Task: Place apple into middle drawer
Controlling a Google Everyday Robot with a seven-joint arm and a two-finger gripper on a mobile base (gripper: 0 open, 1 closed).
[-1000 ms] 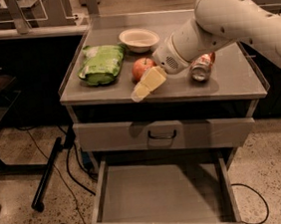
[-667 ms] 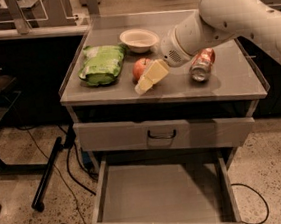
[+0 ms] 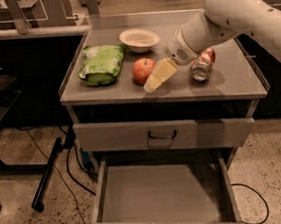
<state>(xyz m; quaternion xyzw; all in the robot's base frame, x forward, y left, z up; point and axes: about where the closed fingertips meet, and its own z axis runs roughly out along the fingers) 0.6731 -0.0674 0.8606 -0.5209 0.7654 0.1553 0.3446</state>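
Note:
The red-orange apple [image 3: 143,69] sits on the grey cabinet top [image 3: 227,82], in front of the white bowl. My gripper [image 3: 156,77] is cream-coloured, angled down to the left, and sits low over the top right beside the apple's right side. I cannot tell whether it touches the apple. The middle drawer [image 3: 159,197] is pulled wide open below, and its flat grey floor is bare.
A white bowl [image 3: 139,38] stands behind the apple and a green bag [image 3: 100,64] lies to its left. A red-and-silver soda can [image 3: 203,63] lies right of my gripper. A shut drawer front with a black loop handle [image 3: 162,134] is above the open drawer. A black stand and cables are on the floor at left.
My gripper and arm have shifted a little to the right, so more of the apple shows. The apple, can and drawer have not moved.

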